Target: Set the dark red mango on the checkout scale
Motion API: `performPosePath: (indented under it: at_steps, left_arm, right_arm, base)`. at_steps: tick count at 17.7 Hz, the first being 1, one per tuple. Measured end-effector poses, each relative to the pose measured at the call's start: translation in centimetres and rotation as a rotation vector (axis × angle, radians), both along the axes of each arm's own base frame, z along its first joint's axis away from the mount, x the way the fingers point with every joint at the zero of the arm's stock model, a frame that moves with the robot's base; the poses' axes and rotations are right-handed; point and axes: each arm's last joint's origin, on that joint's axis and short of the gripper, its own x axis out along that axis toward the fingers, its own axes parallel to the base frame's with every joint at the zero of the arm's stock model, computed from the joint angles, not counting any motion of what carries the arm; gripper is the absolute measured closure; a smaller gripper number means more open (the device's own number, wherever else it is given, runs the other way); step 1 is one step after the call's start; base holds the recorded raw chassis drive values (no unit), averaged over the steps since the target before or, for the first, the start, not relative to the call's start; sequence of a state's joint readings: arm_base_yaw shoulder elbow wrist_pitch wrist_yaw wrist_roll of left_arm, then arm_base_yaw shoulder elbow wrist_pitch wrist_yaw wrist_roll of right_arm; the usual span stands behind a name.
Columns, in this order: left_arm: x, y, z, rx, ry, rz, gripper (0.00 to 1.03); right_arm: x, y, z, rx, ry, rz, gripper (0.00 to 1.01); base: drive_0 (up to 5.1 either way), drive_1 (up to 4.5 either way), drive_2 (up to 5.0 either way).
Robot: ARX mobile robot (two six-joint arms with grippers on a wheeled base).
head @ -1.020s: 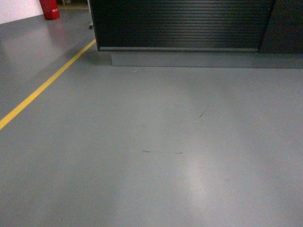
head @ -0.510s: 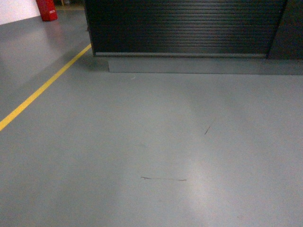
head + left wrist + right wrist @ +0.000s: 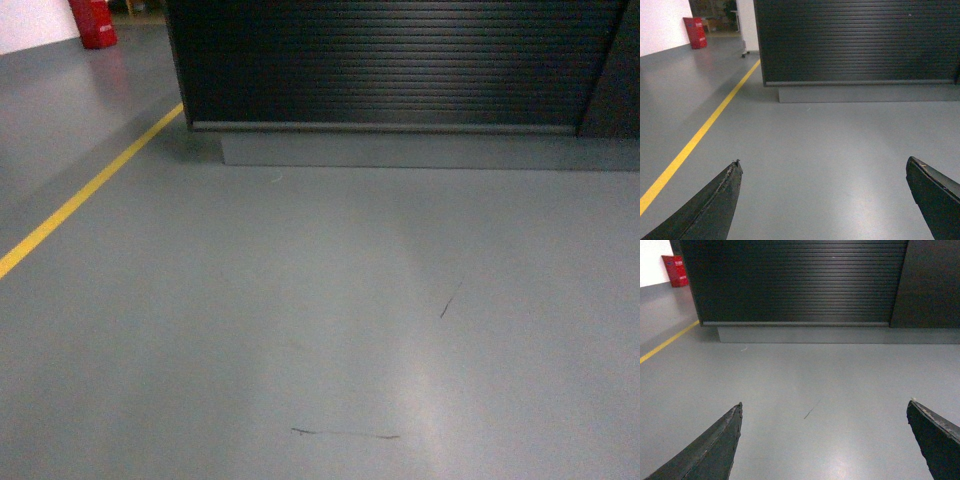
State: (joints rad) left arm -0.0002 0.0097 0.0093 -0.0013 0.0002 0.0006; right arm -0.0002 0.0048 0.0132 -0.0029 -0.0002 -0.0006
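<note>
The checkout (image 3: 400, 60) shows only its dark, horizontally ribbed front panel across the top of the head view, also seen as the checkout (image 3: 855, 40) from the left wrist and the checkout (image 3: 800, 280) from the right wrist. Its top is out of view. The dark red mango and the scale are out of view. My left gripper (image 3: 823, 162) is open, jaws wide apart over bare grey floor. My right gripper (image 3: 825, 402) is open too, with nothing between its fingers. Neither gripper appears in the head view.
A grey plinth (image 3: 420, 150) runs under the counter front. A yellow floor line (image 3: 80, 200) slants along the left. A red box (image 3: 92, 22) stands far left by the white wall. A plain dark panel (image 3: 932, 282) adjoins the ribbed front on the right.
The counter front has come closer and sits lower and larger in the head view; the floor scuff marks have slid toward the bottom of the frame.
</note>
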Motion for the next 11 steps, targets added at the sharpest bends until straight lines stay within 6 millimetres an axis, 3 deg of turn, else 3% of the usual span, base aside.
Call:
performPosePath:
  at_steps: [11]
  left_arm:
    - [0.0, 0.0, -0.04, 0.0, 0.005, 0.001, 0.05]
  right_arm:
    - [0.0, 0.0, -0.01, 0.0, 0.002, 0.0, 0.03]
  base:
    - [0.0, 4.31, -4.4]
